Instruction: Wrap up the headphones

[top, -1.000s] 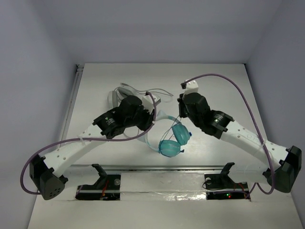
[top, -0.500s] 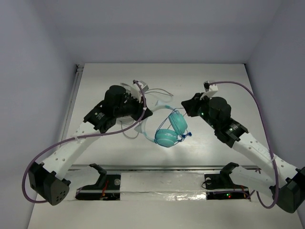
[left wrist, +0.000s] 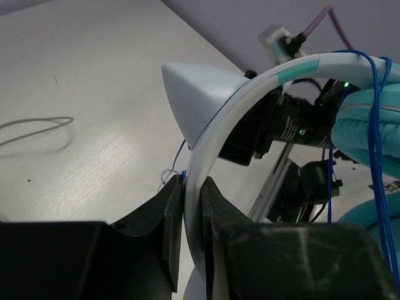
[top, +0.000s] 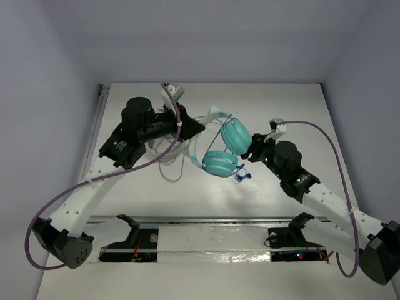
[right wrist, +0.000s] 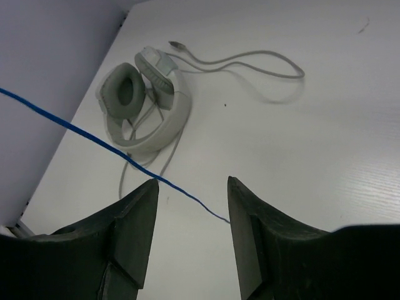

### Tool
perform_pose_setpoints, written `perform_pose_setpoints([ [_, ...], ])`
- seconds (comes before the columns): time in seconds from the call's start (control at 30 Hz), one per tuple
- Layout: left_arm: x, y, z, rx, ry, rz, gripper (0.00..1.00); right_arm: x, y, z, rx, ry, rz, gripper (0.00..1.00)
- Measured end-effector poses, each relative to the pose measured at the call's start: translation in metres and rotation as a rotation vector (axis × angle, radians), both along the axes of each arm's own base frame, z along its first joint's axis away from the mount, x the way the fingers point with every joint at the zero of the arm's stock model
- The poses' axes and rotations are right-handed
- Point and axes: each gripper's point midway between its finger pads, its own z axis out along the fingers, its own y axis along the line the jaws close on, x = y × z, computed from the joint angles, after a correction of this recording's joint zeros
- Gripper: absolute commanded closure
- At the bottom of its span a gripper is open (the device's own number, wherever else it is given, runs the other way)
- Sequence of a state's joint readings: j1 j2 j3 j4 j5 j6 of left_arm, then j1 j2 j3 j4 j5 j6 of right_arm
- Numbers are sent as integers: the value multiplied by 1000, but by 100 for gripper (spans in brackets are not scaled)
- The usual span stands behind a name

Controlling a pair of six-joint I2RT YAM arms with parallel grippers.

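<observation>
Change over the last second: the left arm has swung back and up toward the far left, and the right gripper has opened almost in place.

The left gripper [top: 195, 128] is clenched on the white headband [left wrist: 250, 94]. The left wrist view shows both fingers pressed against it.

The headphones [top: 236, 136] have travelled with it. They now hang near mid-table [top: 294, 112], seemingly lifted, with the two teal cups just beside the right gripper [top: 255, 152].

The right gripper is released, jaws well apart. The blue cord [right wrist: 75, 130] runs slantwise across the gap, unpinched.

Judgement: the headphones are being presented for winding. Some cord already lies over a cup in the left wrist view, and a loose bit dangles below the cups. Wrapping looks partly done.

A second, grey headset [right wrist: 147, 100] lies at the far left, its grey lead trailing.

Writing: no brand, label or text can be read in any view.
</observation>
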State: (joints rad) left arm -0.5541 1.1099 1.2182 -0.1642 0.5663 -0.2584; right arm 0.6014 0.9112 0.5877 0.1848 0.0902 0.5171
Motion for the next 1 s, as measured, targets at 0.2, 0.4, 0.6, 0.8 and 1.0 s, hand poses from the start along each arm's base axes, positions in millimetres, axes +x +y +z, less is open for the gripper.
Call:
perform_pose_setpoints([
  [0.2,9,-6,9,-32,29,18,100,7,8,-30,-20,50,10,40],
  [0.4,19,-7,30,-52,9,54,100,12,14,-52,-41,87,22,41],
  [0.6,23,-4,65,-94,-54,84,100,7,4,-48,-18,91,-19,92],
  [0.8,33,-1,70,-92,-56,129,100,-9,-5,-11,67,7,-16,59],
  [1.0,44,3,61,-66,-30,180,100,-18,-5,-30,55,43,17,47],
])
